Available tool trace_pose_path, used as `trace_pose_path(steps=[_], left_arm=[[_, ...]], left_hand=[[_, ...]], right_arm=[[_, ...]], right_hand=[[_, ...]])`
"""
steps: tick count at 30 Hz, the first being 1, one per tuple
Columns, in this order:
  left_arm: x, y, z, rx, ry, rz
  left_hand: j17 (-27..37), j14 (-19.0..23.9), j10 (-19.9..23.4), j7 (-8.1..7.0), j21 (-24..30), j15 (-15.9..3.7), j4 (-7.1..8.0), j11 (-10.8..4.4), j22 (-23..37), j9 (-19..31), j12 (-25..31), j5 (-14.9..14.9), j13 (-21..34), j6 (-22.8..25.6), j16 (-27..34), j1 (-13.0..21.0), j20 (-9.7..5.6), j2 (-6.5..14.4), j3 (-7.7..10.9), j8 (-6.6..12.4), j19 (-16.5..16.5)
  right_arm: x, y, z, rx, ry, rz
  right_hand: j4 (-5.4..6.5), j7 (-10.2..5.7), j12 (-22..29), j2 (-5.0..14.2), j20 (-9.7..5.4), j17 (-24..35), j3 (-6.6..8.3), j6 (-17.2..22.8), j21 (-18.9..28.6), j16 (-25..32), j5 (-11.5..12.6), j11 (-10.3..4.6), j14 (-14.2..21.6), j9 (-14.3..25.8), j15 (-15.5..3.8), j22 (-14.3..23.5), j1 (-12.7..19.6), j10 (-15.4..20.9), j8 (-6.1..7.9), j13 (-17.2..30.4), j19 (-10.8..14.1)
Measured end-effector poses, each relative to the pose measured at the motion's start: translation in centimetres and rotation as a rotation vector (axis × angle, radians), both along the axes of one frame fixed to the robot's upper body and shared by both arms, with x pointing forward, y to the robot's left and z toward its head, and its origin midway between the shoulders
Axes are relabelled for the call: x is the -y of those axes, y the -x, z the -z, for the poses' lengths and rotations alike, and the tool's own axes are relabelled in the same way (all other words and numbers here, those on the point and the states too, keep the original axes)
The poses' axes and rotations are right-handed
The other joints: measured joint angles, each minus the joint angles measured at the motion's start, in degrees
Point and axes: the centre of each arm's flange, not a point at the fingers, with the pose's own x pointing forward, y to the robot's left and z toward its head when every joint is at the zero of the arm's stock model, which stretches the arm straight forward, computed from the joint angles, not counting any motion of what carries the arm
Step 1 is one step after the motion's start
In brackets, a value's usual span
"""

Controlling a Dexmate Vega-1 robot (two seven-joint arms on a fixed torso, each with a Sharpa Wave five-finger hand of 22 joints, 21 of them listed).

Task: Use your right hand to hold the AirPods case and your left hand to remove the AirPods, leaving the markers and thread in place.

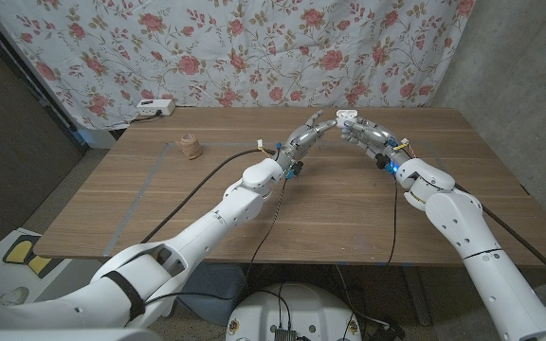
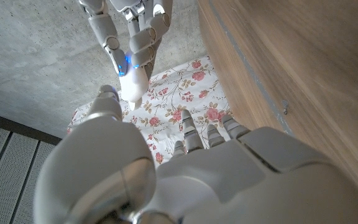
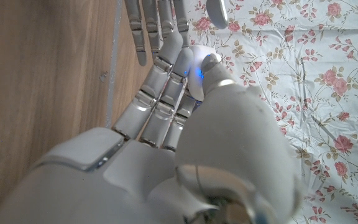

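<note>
The white AirPods case (image 1: 347, 116) is held up above the far middle of the table by my right hand (image 1: 373, 134). The right wrist view shows that hand (image 3: 179, 124) pinching the case (image 3: 194, 68) between thumb and fingers, with a blue light glowing on it. My left hand (image 1: 306, 137) reaches toward the case from the left with its fingers stretched out and nothing in them. In the left wrist view the thumb of my left hand (image 2: 166, 168) ends just short of the case (image 2: 132, 81). The earbuds themselves are too hidden to make out.
A tan thread spool (image 1: 190, 147) stands on the wooden table (image 1: 254, 227) at the far left. A white power strip (image 1: 154, 107) lies on the table's back left corner. A flowered curtain (image 1: 254, 47) hangs behind.
</note>
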Motion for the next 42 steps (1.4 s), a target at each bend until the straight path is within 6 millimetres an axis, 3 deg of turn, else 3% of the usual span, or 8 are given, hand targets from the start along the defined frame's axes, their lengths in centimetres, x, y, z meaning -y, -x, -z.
trace_pose_path(steps=[4,12,33,37,42], left_arm=[[0.1,0.0,-0.1,0.005,-0.006,0.007],[0.0,0.1,-0.4,0.028,-0.015,0.014],[-1.5,1.3,-0.9,0.071,0.039,-0.023],[-2.1,1.5,-1.1,0.082,0.064,-0.045],[-2.8,2.0,-1.3,0.096,0.094,-0.066]], left_hand=[[0.0,0.0,0.0,0.01,0.0,0.0,0.0,0.0,0.0,0.0,0.0,0.0,-0.2,3.2,0.0,0.0,0.0,0.0,0.0,0.8,0.0],[0.0,0.0,0.3,-1.05,0.0,0.0,0.0,0.31,0.0,0.3,0.4,0.0,-0.5,14.2,0.0,-0.3,0.0,0.3,0.0,3.64,0.0],[0.0,0.0,-0.9,-0.87,0.0,0.0,-0.16,1.03,0.0,0.3,0.4,0.0,-0.5,17.0,0.0,-0.5,0.0,0.5,0.16,3.64,0.0],[0.0,0.0,-1.3,-1.07,0.0,0.0,-0.16,1.46,0.0,0.3,0.1,0.0,-0.5,18.9,0.0,-0.5,0.0,0.5,0.16,3.87,0.0],[0.0,0.0,-1.7,-2.1,0.0,-0.01,-0.34,1.43,0.0,0.3,0.1,0.2,-0.5,24.6,0.0,-0.9,0.0,0.9,0.34,5.2,0.0]], right_arm=[[0.0,-0.1,0.0,-0.004,-0.002,-0.001],[0.3,-0.3,0.1,-0.016,-0.01,0.005],[0.8,-0.7,0.3,-0.041,-0.018,0.034],[0.8,-0.5,0.1,-0.039,-0.013,0.034],[0.6,-0.3,-0.2,-0.036,-0.005,0.033]], right_hand=[[-0.16,0.0,0.0,0.06,0.0,0.0,-0.16,0.0,0.2,0.0,0.0,-0.01,0.0,0.0,0.0,0.0,0.1,0.0,0.0,0.0,0.0],[-0.32,0.0,0.0,0.05,0.0,0.3,-0.32,0.0,0.5,0.0,0.0,-0.09,0.0,0.0,0.0,0.0,0.1,-0.1,-0.47,0.0,0.0],[-0.15,0.0,0.0,-0.03,-0.2,0.5,-0.48,0.0,1.3,-0.3,0.0,-0.29,0.0,0.3,0.0,0.0,0.1,-0.3,-1.12,0.0,-0.2],[-0.15,0.0,0.0,-0.03,-0.2,0.7,-0.48,0.0,1.3,-0.3,-0.1,-0.3,0.0,0.3,0.0,0.0,0.1,-0.3,-1.12,0.0,-0.2],[-0.15,0.0,0.0,-0.04,-0.2,0.8,-0.48,0.0,1.7,-0.3,-0.1,-0.31,0.0,0.3,0.0,0.0,0.2,-0.3,-1.12,0.0,-0.2]])
